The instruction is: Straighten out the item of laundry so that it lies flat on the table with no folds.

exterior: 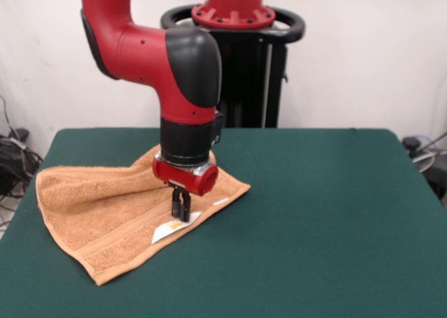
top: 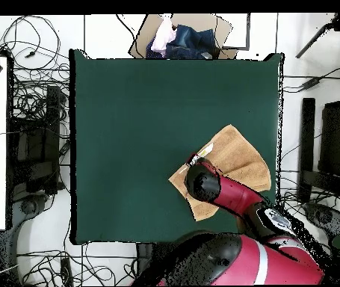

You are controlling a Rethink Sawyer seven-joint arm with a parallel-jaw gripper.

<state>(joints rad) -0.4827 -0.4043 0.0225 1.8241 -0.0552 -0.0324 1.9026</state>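
Towel [exterior: 105,206] first: one orange-tan piece of terry cloth lies at the left of the desk [exterior: 328,220] in the front view, its left corner right at the desk's edge, and it reads as folded over, showing a rough triangle with a long diagonal edge running from the near corner up to the right corner. One small white tag [exterior: 173,227] with yellow print sits on that diagonal edge. One gripper [exterior: 181,207] stands over the cloth, its jaws drawn together right at the tag; whether they have pinched cloth or only touch it I cannot tell. The risks, as I judge them: if the pinch takes both layers, a pull would drag the whole towel without opening the fold; if it takes only the tag or a few loops, the cloth may slip free partway and fall back creased. A pull toward the left could also slide the corner off the desk, since it already lies at the rim. One arm [exterior: 150,52], one desk, one towel, two tags.
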